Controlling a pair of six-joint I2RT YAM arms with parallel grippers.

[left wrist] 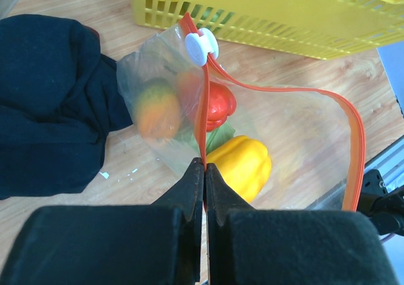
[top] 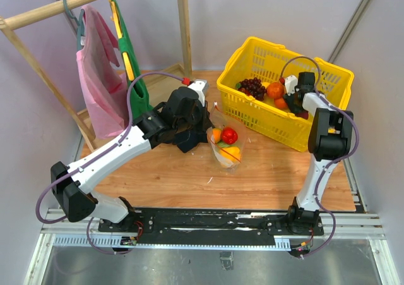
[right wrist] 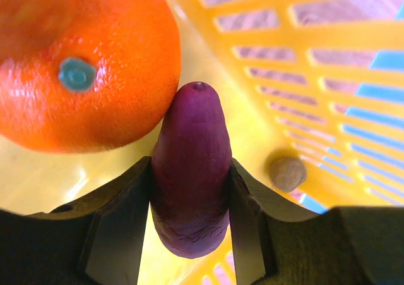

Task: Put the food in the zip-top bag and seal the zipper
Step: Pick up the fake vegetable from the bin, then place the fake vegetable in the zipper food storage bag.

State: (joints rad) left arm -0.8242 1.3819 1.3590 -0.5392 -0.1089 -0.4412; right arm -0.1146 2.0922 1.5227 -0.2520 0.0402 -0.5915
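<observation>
Robot lab cell, grey walls [top: 252, 7], aluminium rails [top: 353, 220]

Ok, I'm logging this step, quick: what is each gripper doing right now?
Left gripper: closed, pinching the zipper of the zip-top bag.
Right gripper: closed on the purple eggplant in the basket.

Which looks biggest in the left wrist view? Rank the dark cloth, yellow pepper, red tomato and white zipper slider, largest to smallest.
1. dark cloth
2. yellow pepper
3. red tomato; partly hidden behind the zipper strip and farther from the camera, so its rank below the pepper is unsure
4. white zipper slider
</observation>
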